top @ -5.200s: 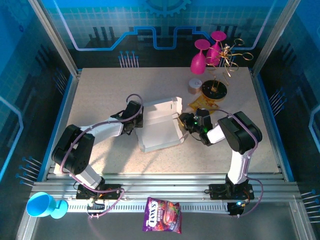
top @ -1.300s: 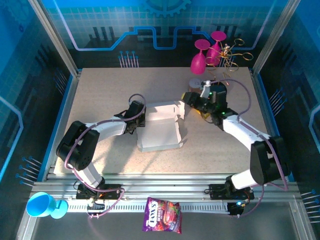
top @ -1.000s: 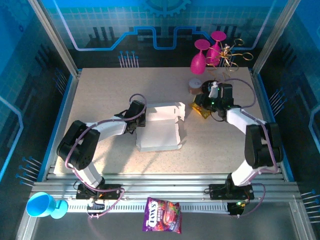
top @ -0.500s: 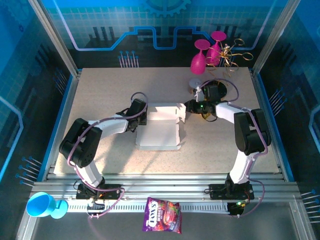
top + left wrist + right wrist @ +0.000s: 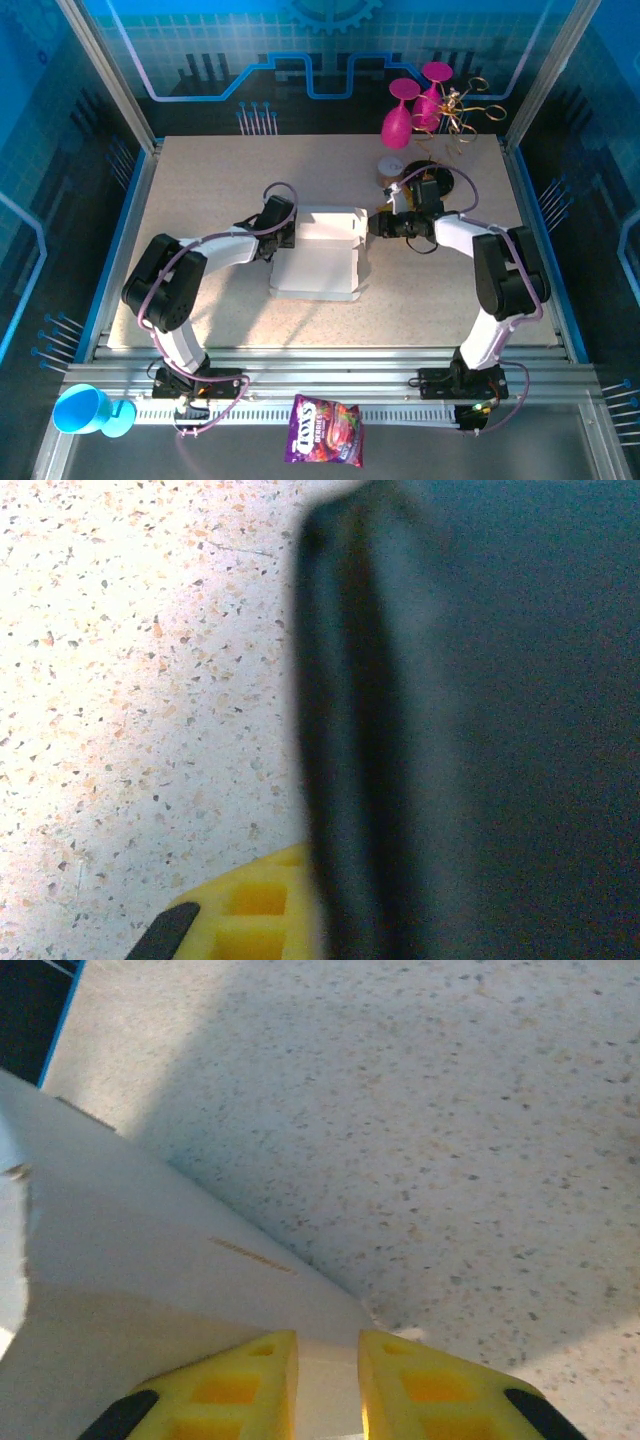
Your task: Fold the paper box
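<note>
Speckled beige bench [image 5: 200, 200] inside a blue-walled, aluminium-framed enclosure, seen from above and from both wrists. The paper box [image 5: 315, 268], white and half formed, lies at the middle of the bench between the two arms. Its broad panel lies flat and a narrower panel stands up along the far side.

The left arm [image 5: 225, 245] reaches in from the left. Its jaws are clenched on the box's left wall. In the left wrist view one yellow finger [image 5: 255, 910] shows at the foot of a dark, blurred panel.

The right arm [image 5: 455, 232] reaches in from the right, with its jaws at the box's far right corner. In the right wrist view the two yellow fingers [image 5: 250, 1380] stand narrowly parted. White card of the box [image 5: 150, 1260] shows in the gap, and the fingers are not seen to pinch it.

At the far right of the bench are two pink goblets [image 5: 408, 108], a gold wire ornament [image 5: 465, 105], a small brown cup [image 5: 390, 168] and a dark round dish [image 5: 440, 180]. On the near rail, off the bench, lie a purple candy bag [image 5: 325, 430] and a blue cup [image 5: 85, 410].
</note>
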Available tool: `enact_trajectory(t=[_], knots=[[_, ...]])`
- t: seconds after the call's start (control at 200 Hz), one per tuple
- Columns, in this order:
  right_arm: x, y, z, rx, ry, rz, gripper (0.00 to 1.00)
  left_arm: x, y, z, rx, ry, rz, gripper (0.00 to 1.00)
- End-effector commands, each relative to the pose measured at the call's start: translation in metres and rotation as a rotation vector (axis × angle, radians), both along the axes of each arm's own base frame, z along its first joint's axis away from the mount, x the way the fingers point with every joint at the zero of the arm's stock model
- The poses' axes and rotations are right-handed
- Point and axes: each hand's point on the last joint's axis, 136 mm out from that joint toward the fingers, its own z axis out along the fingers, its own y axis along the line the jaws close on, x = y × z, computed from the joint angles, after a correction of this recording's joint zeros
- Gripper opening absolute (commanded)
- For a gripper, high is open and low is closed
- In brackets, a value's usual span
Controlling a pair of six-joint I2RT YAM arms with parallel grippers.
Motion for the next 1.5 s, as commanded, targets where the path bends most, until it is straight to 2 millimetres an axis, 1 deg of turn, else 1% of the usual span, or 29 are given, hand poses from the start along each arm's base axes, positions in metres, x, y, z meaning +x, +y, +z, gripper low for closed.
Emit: enact_trajectory(t=[0.0, 0.1, 0.335, 0.5, 0.635, 0.755, 0.956, 1.066, 1.141, 1.256, 1.496], knots=[[-0.015, 0.016, 0.018, 0.022, -0.065, 0.101, 0.26, -0.011, 0.0, -0.019, 0.032, 0.074, -0.016, 0.0], [-0.02, 0.021, 0.016, -0.002, -0.076, 0.134, 0.28, -0.009, -0.001, -0.02, 0.04, 0.078, -0.028, 0.0], [-0.016, 0.027, 0.012, -0.046, -0.103, 0.171, 0.32, -0.007, -0.002, -0.02, 0.067, 0.078, -0.064, 0.0], [-0.015, 0.031, 0.016, -0.064, -0.133, 0.186, 0.34, -0.006, -0.003, -0.021, 0.074, 0.083, -0.081, 0.0], [-0.022, 0.038, 0.023, -0.082, -0.166, 0.224, 0.36, -0.006, -0.004, -0.021, 0.077, 0.083, -0.087, 0.0], [-0.029, 0.043, 0.024, -0.095, -0.177, 0.263, 0.4, -0.005, -0.004, -0.021, 0.078, 0.083, -0.092, 0.0], [-0.037, 0.05, 0.02, -0.104, -0.171, 0.309, 0.48, -0.005, -0.005, -0.023, 0.08, 0.088, -0.099, 0.0], [-0.038, 0.053, 0.023, -0.109, -0.18, 0.332, 0.55, -0.004, -0.006, -0.022, 0.083, 0.087, -0.105, 0.0], [-0.043, 0.055, 0.024, -0.119, -0.183, 0.353, 0.58, -0.003, -0.006, -0.023, 0.085, 0.089, -0.109, 0.0], [-0.049, 0.056, 0.027, -0.128, -0.187, 0.374, 0.6, -0.002, -0.006, -0.023, 0.087, 0.093, -0.111, 0.0], [-0.066, 0.058, 0.021, -0.144, -0.157, 0.405, 0.64, 0.0, -0.003, -0.025, 0.088, 0.098, -0.112, 0.0]])
